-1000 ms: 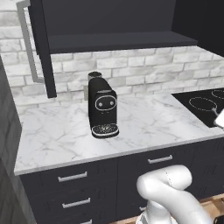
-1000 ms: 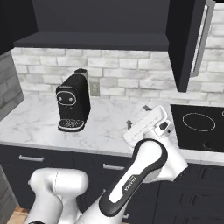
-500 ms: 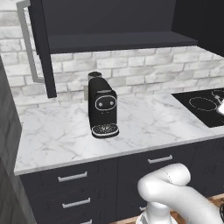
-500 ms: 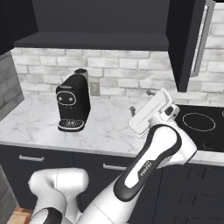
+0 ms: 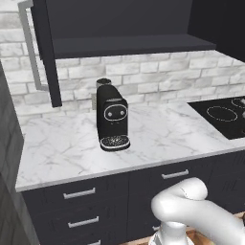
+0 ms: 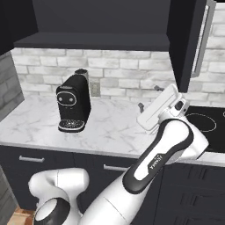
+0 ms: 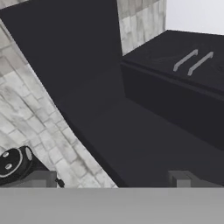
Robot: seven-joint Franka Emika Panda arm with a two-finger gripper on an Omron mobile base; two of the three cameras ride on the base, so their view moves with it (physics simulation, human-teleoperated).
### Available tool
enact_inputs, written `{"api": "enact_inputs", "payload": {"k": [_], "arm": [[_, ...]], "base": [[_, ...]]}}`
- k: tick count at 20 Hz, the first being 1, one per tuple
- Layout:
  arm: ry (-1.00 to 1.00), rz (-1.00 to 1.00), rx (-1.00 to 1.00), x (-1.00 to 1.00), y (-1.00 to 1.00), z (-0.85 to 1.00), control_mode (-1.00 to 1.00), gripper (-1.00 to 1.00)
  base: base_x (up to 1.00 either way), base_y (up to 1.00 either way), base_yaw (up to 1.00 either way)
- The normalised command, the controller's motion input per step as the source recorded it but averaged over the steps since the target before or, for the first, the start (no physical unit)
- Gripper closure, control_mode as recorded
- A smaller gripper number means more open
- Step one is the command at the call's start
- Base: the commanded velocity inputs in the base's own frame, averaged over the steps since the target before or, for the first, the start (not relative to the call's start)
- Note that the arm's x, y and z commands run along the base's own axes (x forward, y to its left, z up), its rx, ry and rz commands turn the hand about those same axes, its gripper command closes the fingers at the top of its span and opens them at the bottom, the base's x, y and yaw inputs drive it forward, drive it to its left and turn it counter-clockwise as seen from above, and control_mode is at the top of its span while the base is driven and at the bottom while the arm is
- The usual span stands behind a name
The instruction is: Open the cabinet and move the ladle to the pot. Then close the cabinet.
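The cabinet (image 5: 124,45) on the wall stands open, its inside dark. Its left door (image 5: 48,52) is swung out with the silver handle (image 5: 29,48) facing left; its right door (image 6: 184,44) is swung out too. My gripper (image 6: 148,97) hangs over the counter just left of the cooktop, below the right door, tilted up toward the cabinet. It is open and empty; its fingertips (image 7: 40,178) stand far apart in the hand view, which looks into the cabinet's dark inside (image 7: 131,131). The ladle and the pot are out of view.
A black coffee machine (image 5: 112,117) stands mid-counter on the white marble top (image 5: 162,134). The black cooktop (image 6: 204,125) lies at the right. Black drawers (image 5: 79,194) run below the counter. Two silver bar handles (image 7: 192,61) show on a dark front.
My hand has risen and drifted right, toward the open right door. It has left the right edge of the left base view. The jaws stayed wide.
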Motion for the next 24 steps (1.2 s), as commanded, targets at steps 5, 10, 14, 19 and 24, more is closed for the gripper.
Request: {"api": "enact_inputs", "payload": {"k": [5, 10, 14, 19, 24], "arm": [[0.00, 0.00, -0.02, 0.07, -0.34, 0.06, -1.00, -1.00], [-0.01, 0.00, -0.04, 0.00, -0.21, 0.07, -1.00, -1.00], [0.00, 0.01, -0.04, 0.00, -0.12, -0.26, -1.00, -1.00], [0.00, 0.01, 0.00, 0.11, -0.30, -0.02, -1.00, -1.00], [0.00, 0.01, 0.00, 0.20, -0.46, 0.10, -1.00, -1.00]], "base": [[0.00, 0.00, 0.00], [0.00, 0.00, 0.00], [0.00, 0.00, 0.00], [0.00, 0.00, 0.00], [0.00, 0.00, 0.00]]}}
